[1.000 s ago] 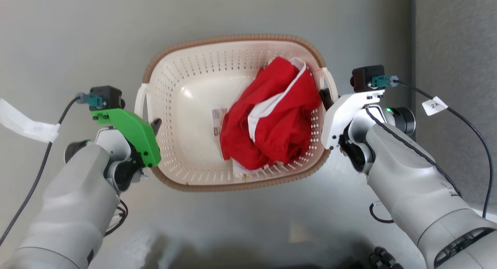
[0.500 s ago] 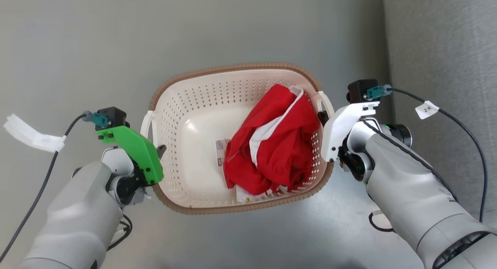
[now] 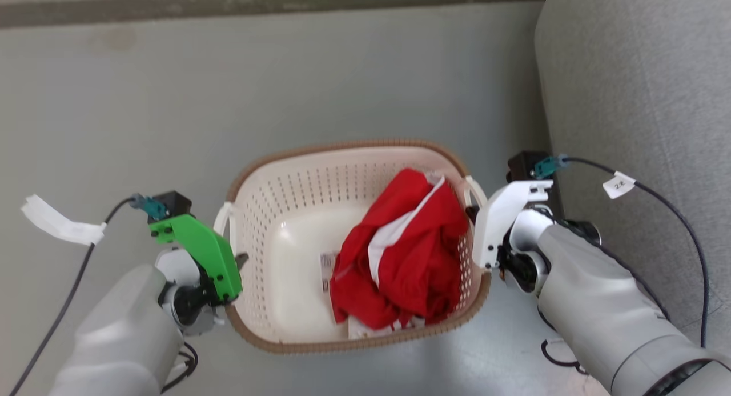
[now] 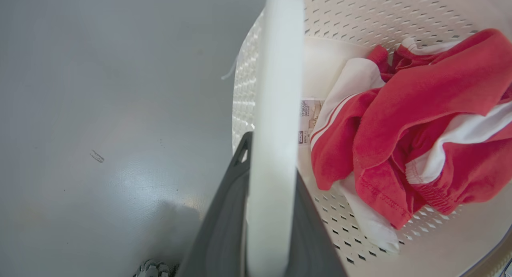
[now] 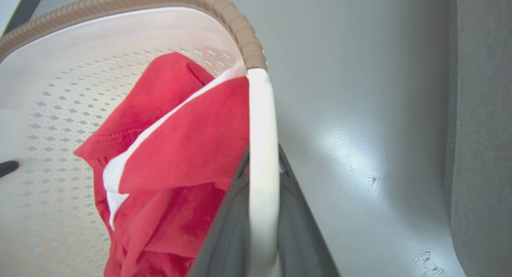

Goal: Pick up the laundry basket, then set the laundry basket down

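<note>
Sticker (image 4: 307, 119) reads "STORAGE BASKET". Laundry basket (image 3: 285, 190): left gripper (image 4: 272, 161) clamps 9 o'clock handle (image 4: 276, 69), right gripper (image 5: 262, 157) clamps 3 o'clock handle (image 5: 262, 109).

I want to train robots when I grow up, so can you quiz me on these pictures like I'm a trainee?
1. True or false: the laundry basket is empty.
2. What do the left end effector and the right end effector each clamp? A a shoe; B a white handle; C a bottle.
3. What colour is the basket's rim?
Key: 1 false, red clothing lies inside. 2 B. 3 brown.
</note>
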Robot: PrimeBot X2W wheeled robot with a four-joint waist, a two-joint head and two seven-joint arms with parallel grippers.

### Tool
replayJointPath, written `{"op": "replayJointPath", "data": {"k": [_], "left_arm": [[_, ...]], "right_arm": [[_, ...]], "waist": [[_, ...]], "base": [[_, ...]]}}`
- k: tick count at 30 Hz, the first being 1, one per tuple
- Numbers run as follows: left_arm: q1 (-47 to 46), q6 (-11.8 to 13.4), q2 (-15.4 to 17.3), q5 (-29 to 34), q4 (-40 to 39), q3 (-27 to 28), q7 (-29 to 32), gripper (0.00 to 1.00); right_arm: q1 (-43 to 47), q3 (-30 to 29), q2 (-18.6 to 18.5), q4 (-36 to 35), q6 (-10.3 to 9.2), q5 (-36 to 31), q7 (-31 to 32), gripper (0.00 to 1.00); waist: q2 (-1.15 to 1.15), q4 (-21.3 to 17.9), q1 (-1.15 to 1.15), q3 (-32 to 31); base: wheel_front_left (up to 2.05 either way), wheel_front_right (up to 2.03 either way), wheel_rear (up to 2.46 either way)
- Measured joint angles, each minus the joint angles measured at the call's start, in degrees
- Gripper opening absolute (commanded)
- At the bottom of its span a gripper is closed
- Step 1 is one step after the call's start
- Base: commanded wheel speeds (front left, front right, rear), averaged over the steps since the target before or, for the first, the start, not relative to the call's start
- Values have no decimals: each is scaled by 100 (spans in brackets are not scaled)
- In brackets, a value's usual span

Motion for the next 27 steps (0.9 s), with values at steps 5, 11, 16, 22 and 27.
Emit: {"op": "replayJointPath", "data": {"k": [5,11,16,22,27], "left_arm": [[175,0,-24,-48,70,-71,157,0],[348,-1,-77,-99,172,-114,302,0],[424,-1,-100,-168,208,-138,360,0],[529,-1,-118,-213,277,-182,404,0],[630,-1,-141,-277,337,-209,446,0]], "right_arm": [[167,104,7,108,48,194,248,0],[311,183,16,191,66,319,490,0],[383,218,12,208,66,389,597,0],[462,311,12,213,67,514,665,0],[603,365,13,216,67,589,720,0]], "waist": [[0,-13,0,-358],[0,-16,0,-752],[0,-13,0,-951],[0,-10,0,-1198],[0,-16,0,-1360]], "base": [[0,0,0],[0,0,0],[0,0,0],[0,0,0],[0,0,0]]}}
